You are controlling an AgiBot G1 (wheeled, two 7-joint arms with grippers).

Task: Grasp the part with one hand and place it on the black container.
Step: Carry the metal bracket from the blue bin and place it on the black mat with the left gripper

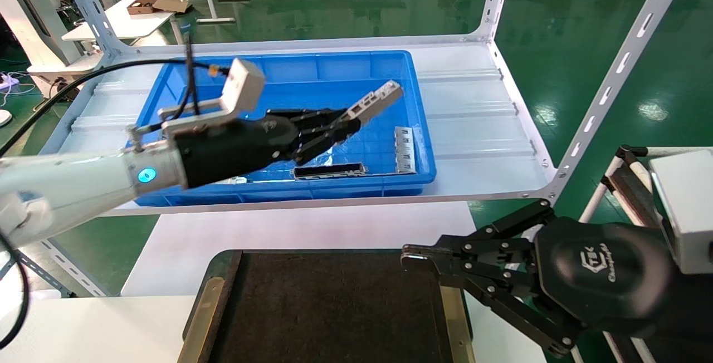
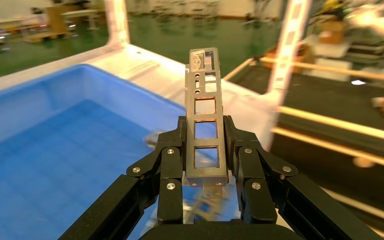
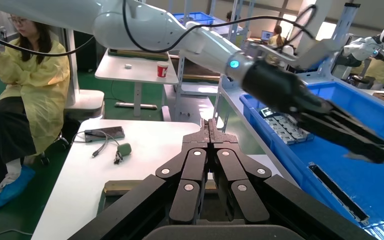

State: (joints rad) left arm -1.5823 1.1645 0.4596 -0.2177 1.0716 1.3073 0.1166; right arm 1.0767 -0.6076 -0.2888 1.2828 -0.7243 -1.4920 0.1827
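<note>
While left claw (image 2: 206, 165) clamps the part (image 2: 206, 120), right wrist view shows right claw (image 3: 211, 131) closed.

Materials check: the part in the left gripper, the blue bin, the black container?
The part, clamped in the left gripper: likely stamped sheet metal, satin silver-grey, thin walls, crisp rectangular cut-outs.
Blue bin: probably moulded plastic, glossy, grid-patterned floor.
Black container: matte dark surface, maybe felt or rubber; brass-coloured side strips look metallic.

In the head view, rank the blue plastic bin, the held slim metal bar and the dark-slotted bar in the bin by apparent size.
1. Blue plastic bin, largest by far.
2 and 3. Slim silver-grey metal bar held in the left end effector, and dark-slotted bar: they look alike, so no ranking.
</note>
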